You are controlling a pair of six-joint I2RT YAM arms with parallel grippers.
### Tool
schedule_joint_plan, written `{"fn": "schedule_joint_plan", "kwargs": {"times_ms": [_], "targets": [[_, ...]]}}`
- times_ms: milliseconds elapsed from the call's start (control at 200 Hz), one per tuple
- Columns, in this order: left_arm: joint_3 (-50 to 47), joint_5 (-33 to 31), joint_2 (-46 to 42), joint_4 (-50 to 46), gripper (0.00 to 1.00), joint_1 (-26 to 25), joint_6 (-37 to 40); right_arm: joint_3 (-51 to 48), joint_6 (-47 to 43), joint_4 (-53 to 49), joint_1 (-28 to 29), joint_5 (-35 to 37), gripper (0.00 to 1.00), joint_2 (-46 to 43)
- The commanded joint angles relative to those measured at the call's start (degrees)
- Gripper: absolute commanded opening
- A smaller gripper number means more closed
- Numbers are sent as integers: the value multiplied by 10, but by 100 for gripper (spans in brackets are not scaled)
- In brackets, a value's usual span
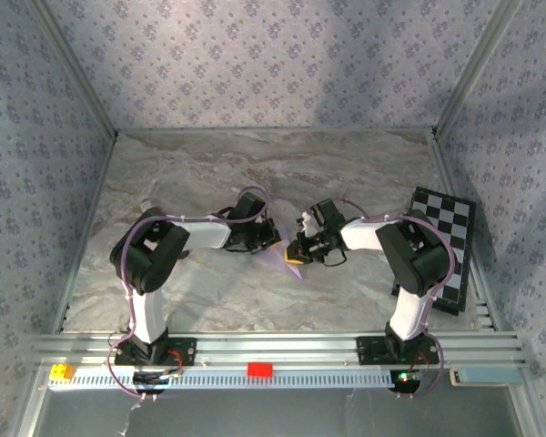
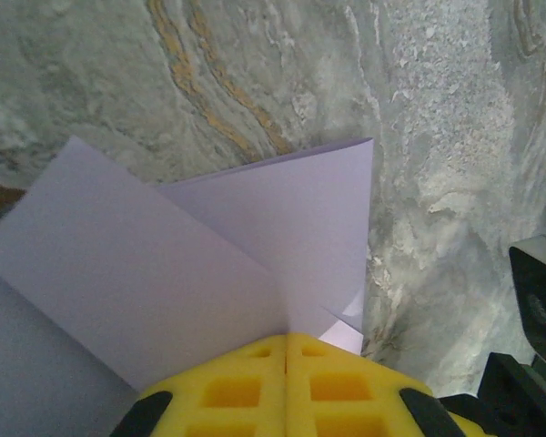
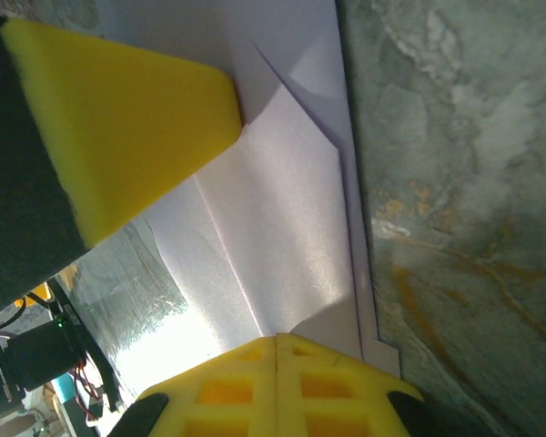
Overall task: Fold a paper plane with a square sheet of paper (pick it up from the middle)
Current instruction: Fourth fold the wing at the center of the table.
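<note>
The lilac sheet of paper (image 1: 280,257) is folded into a layered, pointed paper plane shape and is held between both arms at the table's centre. My left gripper (image 1: 267,238) is shut on it from the left. In the left wrist view its yellow pads (image 2: 255,382) meet at a fold of the paper (image 2: 255,228), whose flaps fan out above the marble. My right gripper (image 1: 300,249) is shut on the paper from the right. In the right wrist view it (image 3: 278,344) pinches the creased paper (image 3: 282,209), with the left gripper's yellow finger (image 3: 118,118) close by at upper left.
A black-and-white checkered board (image 1: 446,246) lies at the right, beside the right arm. On the front rail sit a small red block (image 1: 259,369) and a yellow block (image 1: 62,371). Patterned walls close in the marble table (image 1: 255,164) on three sides.
</note>
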Motion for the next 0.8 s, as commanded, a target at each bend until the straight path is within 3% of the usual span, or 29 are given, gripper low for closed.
{"fn": "schedule_joint_plan", "kwargs": {"times_ms": [0,235,340,500,615,795], "targets": [[-23,-21,24,-14,5,-1,-7,-9,-1,-63,-4,28,0,-22],[-31,-28,27,-19,5,1,0,-7,-54,-105,9,10,1,-91],[-27,-27,30,-23,4,0,3,-6,-69,-111,27,-11,1,-81],[-26,-26,30,-26,4,0,5,-5,-72,-120,39,19,2,-52],[-26,-26,29,-29,4,0,6,-19,-64,-119,26,48,2,-37],[-28,-27,28,-30,4,1,7,-67,-34,-58,-1,2,3,-27]]}}
